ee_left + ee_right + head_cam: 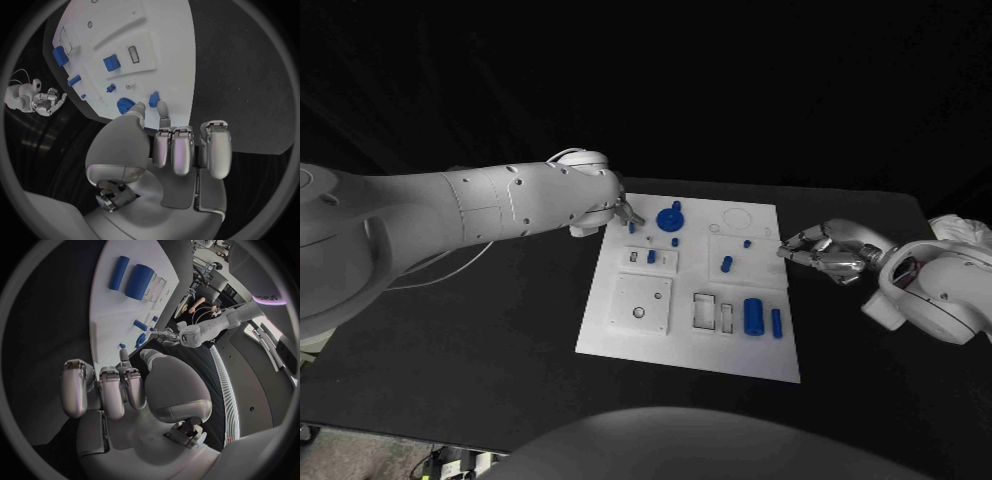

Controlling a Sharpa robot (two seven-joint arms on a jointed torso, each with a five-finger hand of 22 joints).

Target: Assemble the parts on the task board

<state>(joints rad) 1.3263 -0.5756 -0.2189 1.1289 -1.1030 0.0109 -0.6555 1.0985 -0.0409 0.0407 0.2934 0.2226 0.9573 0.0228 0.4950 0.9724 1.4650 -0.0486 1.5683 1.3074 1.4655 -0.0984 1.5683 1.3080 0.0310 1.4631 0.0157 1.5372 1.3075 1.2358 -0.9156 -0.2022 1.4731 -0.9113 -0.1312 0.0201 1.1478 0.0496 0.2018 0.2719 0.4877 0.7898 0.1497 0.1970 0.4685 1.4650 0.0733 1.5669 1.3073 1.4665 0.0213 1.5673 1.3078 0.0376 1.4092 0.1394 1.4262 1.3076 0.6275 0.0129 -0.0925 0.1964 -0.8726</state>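
My left hand (606, 212) is hovering at the task board's (689, 340) far left corner, fingertips just beside a small blue part (154, 98), gripping nothing. My right hand (825, 254) is waiting off the board's right edge, fingers curled, empty.

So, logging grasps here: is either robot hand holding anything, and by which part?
Nothing is held. The left robot hand hovers at the board's far left corner; the right robot hand is beside its right edge.
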